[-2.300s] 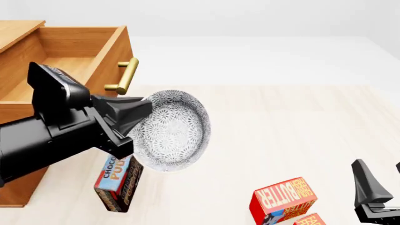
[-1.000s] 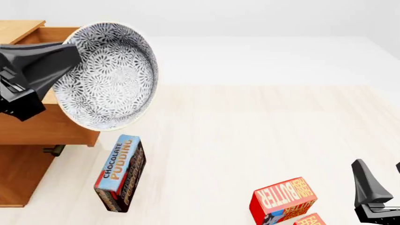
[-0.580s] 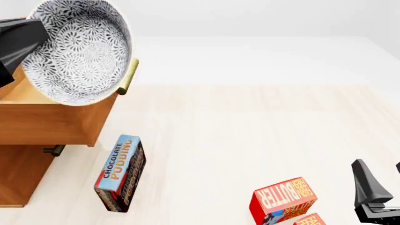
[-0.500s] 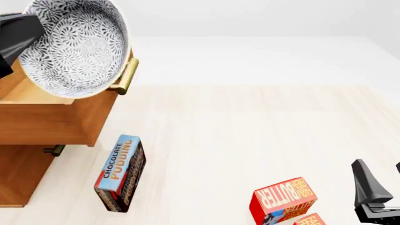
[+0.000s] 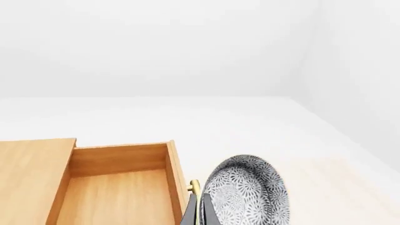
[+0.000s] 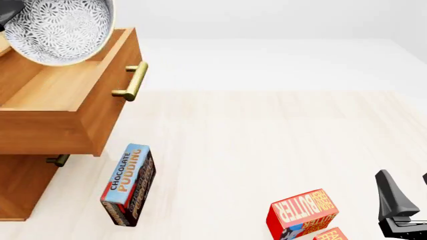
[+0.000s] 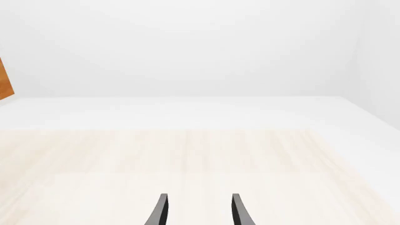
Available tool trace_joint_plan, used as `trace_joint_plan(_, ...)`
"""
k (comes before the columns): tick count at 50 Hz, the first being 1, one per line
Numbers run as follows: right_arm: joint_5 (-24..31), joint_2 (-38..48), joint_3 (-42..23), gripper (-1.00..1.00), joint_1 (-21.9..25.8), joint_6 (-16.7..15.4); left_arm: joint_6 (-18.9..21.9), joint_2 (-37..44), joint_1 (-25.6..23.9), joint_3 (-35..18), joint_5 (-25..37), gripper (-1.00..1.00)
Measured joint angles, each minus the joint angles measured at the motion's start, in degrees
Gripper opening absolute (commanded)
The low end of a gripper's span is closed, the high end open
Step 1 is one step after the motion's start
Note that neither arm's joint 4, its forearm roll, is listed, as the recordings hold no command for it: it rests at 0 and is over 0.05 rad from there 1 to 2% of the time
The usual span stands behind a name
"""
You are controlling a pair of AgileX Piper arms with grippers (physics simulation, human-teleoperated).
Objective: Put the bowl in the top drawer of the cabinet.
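Observation:
The bowl (image 6: 59, 29), white with a fine dark floral pattern, hangs tilted on its edge high above the cabinet (image 6: 20, 185), at the front view's top left corner. My left gripper (image 5: 199, 212) is shut on its rim; in the left wrist view the bowl (image 5: 248, 196) shows beside the brass handle (image 5: 194, 186). The top drawer (image 6: 63, 90) stands pulled out, and its wooden inside (image 5: 119, 199) holds nothing. My right gripper (image 7: 200, 212) is open and holds nothing, low over the table at the front right (image 6: 400, 205).
A chocolate pudding box (image 6: 128, 184) lies on the table in front of the cabinet. A red butter box (image 6: 301, 212) sits near the front edge, left of the right gripper. The lower drawer's handle (image 6: 57, 160) peeks out under the open drawer.
The left gripper has carried the bowl up and to the left, from beside the drawer front to above the open drawer. The right arm has not moved.

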Motion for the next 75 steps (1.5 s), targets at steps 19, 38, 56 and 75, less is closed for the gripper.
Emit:
trace_joint_plan(19,0.0,0.0,0.0,1.0,0.0,0.0,-3.25,2.7,7.91,-2.42,-0.31,-1.0)
trace_joint_plan(38,0.0,0.0,0.0,1.0,0.0,0.0,-5.76,7.43,14.52,-4.91,-2.0,-1.0)
trace_joint_plan(56,0.0,0.0,0.0,1.0,0.0,0.01,-6.92,11.39,19.14,-5.0,-3.93,-1.0)
trace_joint_plan(75,0.0,0.0,0.0,1.0,0.0,0.0,-7.05,14.98,22.22,-3.77,-5.96,-1.0)
